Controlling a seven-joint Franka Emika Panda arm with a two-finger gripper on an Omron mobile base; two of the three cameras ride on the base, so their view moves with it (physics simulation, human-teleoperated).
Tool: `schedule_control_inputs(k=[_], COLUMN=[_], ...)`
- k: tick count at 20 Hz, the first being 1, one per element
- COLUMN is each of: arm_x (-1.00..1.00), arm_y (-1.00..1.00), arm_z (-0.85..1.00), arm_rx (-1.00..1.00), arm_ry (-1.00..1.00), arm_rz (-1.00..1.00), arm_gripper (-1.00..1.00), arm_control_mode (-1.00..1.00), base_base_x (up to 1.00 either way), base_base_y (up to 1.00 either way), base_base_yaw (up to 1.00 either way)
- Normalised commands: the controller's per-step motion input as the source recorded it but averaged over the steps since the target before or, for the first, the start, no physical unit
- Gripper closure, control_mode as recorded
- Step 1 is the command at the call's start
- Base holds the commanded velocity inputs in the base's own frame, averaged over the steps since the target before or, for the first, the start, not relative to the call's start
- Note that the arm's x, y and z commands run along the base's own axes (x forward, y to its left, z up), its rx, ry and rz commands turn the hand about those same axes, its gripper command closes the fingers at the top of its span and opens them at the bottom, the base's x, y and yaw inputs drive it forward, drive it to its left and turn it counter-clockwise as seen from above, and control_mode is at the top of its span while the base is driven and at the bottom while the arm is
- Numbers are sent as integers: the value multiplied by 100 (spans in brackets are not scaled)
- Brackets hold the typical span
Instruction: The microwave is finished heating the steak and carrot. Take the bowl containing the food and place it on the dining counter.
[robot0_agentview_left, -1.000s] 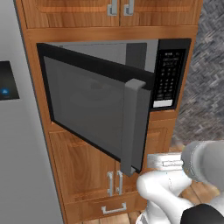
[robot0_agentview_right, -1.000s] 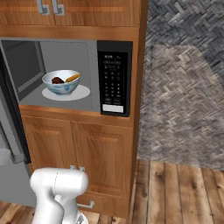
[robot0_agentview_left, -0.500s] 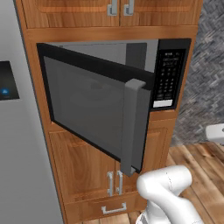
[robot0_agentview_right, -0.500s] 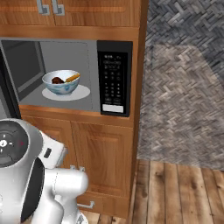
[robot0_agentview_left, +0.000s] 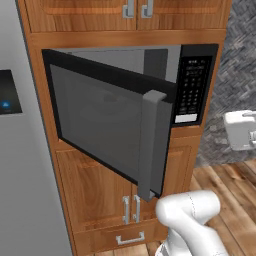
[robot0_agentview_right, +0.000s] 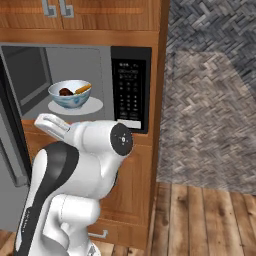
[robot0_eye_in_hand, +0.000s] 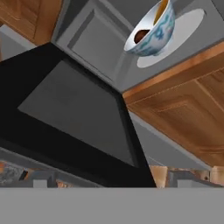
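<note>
The microwave (robot0_agentview_right: 131, 87) stands open, its door (robot0_agentview_left: 105, 120) swung out to the left. Inside, the white bowl (robot0_agentview_right: 70, 95) with a blue pattern sits on the round plate (robot0_agentview_right: 92, 106). It holds the dark steak (robot0_agentview_right: 65, 92) and the orange carrot (robot0_agentview_right: 83, 88). The hand view is rolled, and there the bowl (robot0_eye_in_hand: 151, 30) shows at the upper right, beyond the black door (robot0_eye_in_hand: 74, 118). My gripper (robot0_eye_in_hand: 113, 181) is open and empty, some way short of the bowl and below the microwave's opening. My arm (robot0_agentview_right: 100, 145) rises in front of the lower cabinet. The dining counter is out of view.
A grey fridge (robot0_agentview_left: 20, 165) with a blue-lit display (robot0_agentview_left: 7, 102) stands left of the microwave. Wooden cabinet doors (robot0_agentview_left: 100, 200) lie below and above it. The open door's handle (robot0_agentview_left: 152, 145) juts toward the base. A woven grey wall (robot0_agentview_right: 210, 90) and wooden floor (robot0_agentview_right: 200, 215) are on the right.
My arm has swung up from low near the base and now stands in front of the cabinet under the microwave. The bowl and door have not moved. The jaws stayed open.
</note>
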Motion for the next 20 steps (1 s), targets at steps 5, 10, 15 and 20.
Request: schedule_control_inputs(k=[5, 10, 15, 20], arm_x=[67, 12, -6, -29], arm_y=[100, 100, 100, 100], arm_z=[0, 2, 18, 17], arm_rx=[18, 4, 2, 7], arm_ry=[3, 8, 13, 17], arm_rz=[9, 14, 24, 28], arm_gripper=[-100, -100, -100, -100], arm_control_mode=[-100, -100, -100, -100], base_base_x=[0, 0, 0, 0], base_base_y=[0, 0, 0, 0], base_base_yaw=[0, 0, 0, 0])
